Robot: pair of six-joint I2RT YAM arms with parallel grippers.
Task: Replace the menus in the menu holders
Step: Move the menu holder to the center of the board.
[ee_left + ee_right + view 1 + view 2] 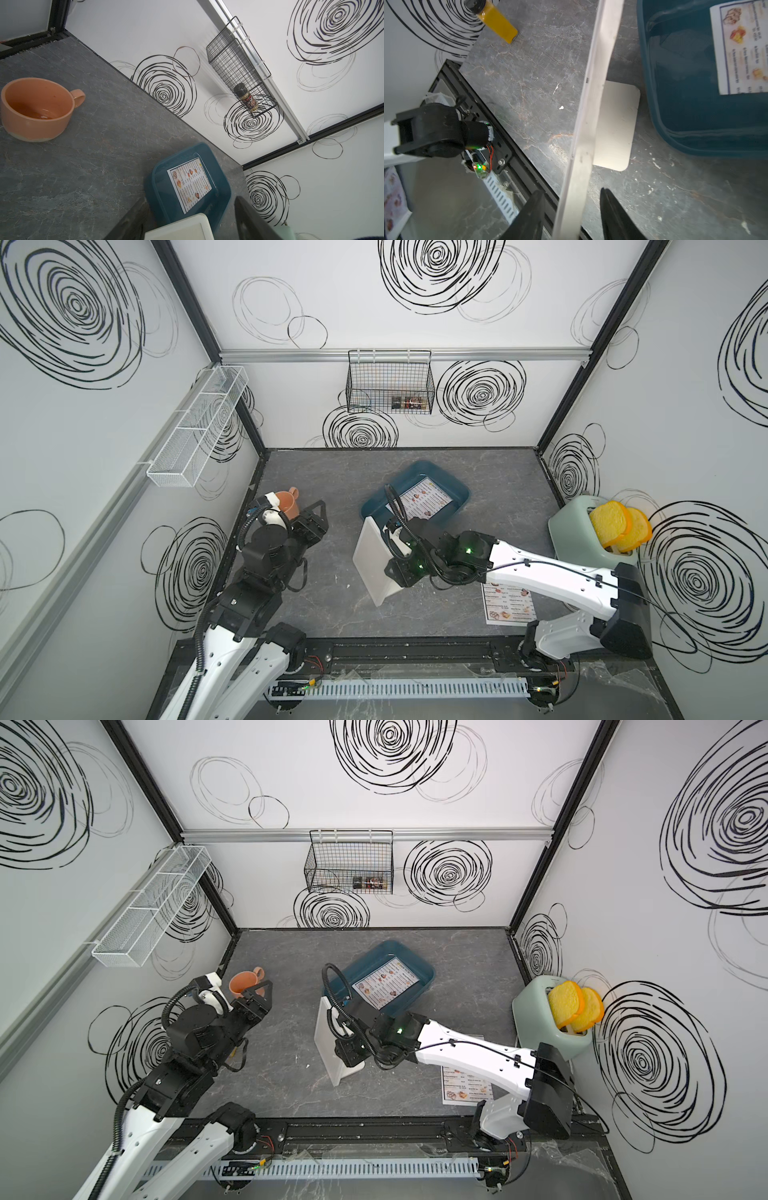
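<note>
The white menu holder [372,562] [326,1048] stands upright mid-table, its plain back facing the left arm. My right gripper [571,190] comes down over its top edge [593,104], open, one finger on each side with a small gap to each. One menu [424,502] [386,984] [189,185] [743,47] lies flat in the teal tray [457,489] just behind the holder. A second menu [509,605] [467,1088] lies on the table under the right arm. My left gripper [320,516] [264,994] [190,198] hangs open and empty to the holder's left.
An orange cup [291,504] [37,108] sits beside the left gripper. A green toaster [577,531] with yellow bread stands at the right wall. A yellow bottle [497,25] stands near the left wall. A black wire basket [390,381] and a white mesh shelf [195,427] hang on the walls.
</note>
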